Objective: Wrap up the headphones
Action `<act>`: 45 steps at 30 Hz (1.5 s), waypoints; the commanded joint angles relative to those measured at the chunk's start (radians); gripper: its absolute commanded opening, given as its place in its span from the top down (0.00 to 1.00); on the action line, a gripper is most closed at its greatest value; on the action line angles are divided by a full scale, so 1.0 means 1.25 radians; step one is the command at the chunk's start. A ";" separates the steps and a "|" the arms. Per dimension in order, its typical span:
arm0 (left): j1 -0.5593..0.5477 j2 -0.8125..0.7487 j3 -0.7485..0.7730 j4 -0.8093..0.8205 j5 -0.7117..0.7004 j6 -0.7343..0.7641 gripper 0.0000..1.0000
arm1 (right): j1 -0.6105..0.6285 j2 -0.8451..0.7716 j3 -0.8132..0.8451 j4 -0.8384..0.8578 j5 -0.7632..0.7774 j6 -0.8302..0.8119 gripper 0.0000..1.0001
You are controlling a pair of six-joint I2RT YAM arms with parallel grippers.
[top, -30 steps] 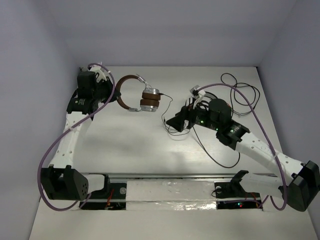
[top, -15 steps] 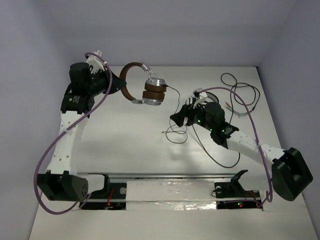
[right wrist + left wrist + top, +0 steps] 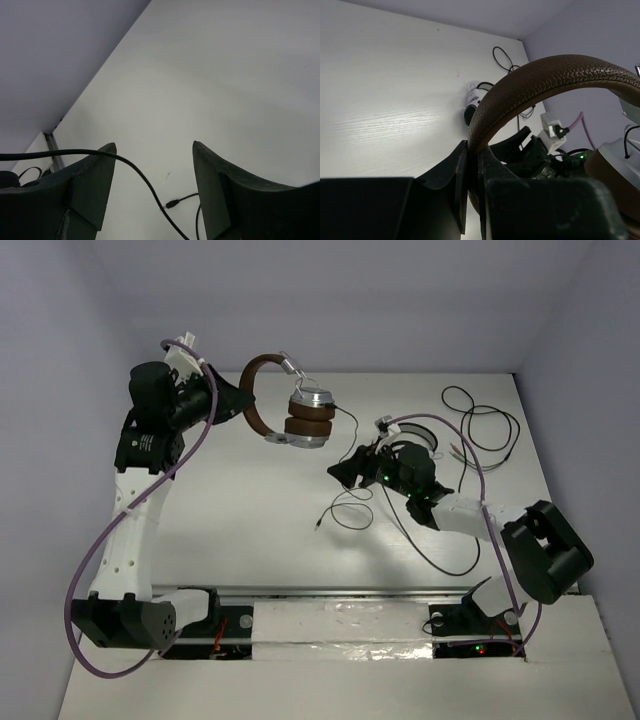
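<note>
headphones [image 3: 308, 418]: brown grained band, silver cups, brown pads pressed together.

**Inspector A:** Any legible text, labels, brands, numbers or signs, in any view?

**Inspector B:** None can be read. The headphones [image 3: 308, 425], at eleven o'clock in the top view, show no marking I can make out. The same goes for the left arm [image 3: 135, 515] and the right arm [image 3: 460, 512].
</note>
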 commanded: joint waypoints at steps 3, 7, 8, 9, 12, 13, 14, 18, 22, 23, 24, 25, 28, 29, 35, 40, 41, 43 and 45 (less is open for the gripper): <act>-0.001 -0.042 0.076 0.074 0.034 -0.075 1.00 | 0.001 0.015 -0.029 0.183 -0.050 0.048 0.32; -0.001 -0.036 0.081 0.079 0.008 -0.086 1.00 | 0.001 0.015 -0.056 0.230 -0.061 0.079 0.42; -0.001 -0.034 0.080 0.081 -0.001 -0.093 1.00 | 0.001 0.014 -0.062 0.236 -0.063 0.085 0.52; -0.001 -0.033 0.078 0.089 -0.011 -0.097 1.00 | 0.001 0.009 -0.069 0.237 -0.062 0.090 0.57; -0.001 -0.032 0.050 0.125 -0.039 -0.131 1.00 | 0.001 -0.006 -0.061 0.191 -0.030 0.101 0.75; -0.001 -0.032 0.022 0.137 -0.046 -0.142 1.00 | 0.009 -0.008 -0.037 0.132 -0.018 0.103 0.80; -0.001 -0.034 0.001 0.149 -0.049 -0.153 1.00 | 0.009 -0.011 -0.020 0.094 -0.001 0.104 0.85; -0.001 -0.059 -0.113 0.196 -0.088 -0.188 1.00 | 0.009 -0.038 0.060 -0.104 0.095 0.087 0.95; -0.001 -0.107 -0.269 0.230 -0.119 -0.216 1.00 | 0.009 -0.071 0.132 -0.308 0.204 0.026 1.00; -0.001 -0.121 -0.299 0.247 -0.105 -0.232 1.00 | 0.009 -0.058 0.152 -0.330 0.213 0.019 1.00; -0.001 -0.128 -0.324 0.286 -0.094 -0.248 1.00 | 0.009 -0.044 0.186 -0.346 0.214 0.013 1.00; -0.001 -0.137 -0.367 0.310 -0.073 -0.284 1.00 | 0.009 -0.031 0.200 -0.360 0.214 0.008 1.00; -0.001 -0.157 -0.428 0.379 -0.043 -0.340 1.00 | 0.009 0.037 0.244 -0.362 0.191 0.017 1.00; -0.001 -0.159 -0.440 0.398 -0.039 -0.386 1.00 | 0.009 0.058 0.255 -0.364 0.181 0.023 1.00; -0.054 -0.195 -0.528 0.574 -0.163 -0.559 1.00 | 0.127 0.182 0.309 -0.378 0.167 0.058 1.00; -0.054 -0.191 -0.583 0.681 -0.279 -0.670 1.00 | 0.245 0.198 0.302 -0.385 0.207 0.075 1.00; -0.063 -0.194 -0.588 0.688 -0.304 -0.671 1.00 | 0.272 0.192 0.292 -0.386 0.212 0.077 1.00; -0.072 -0.200 -0.595 0.686 -0.364 -0.667 1.00 | 0.299 0.182 0.288 -0.399 0.237 0.080 1.00; -0.083 -0.200 -0.595 0.667 -0.402 -0.650 1.00 | 0.337 0.170 0.292 -0.411 0.253 0.081 1.00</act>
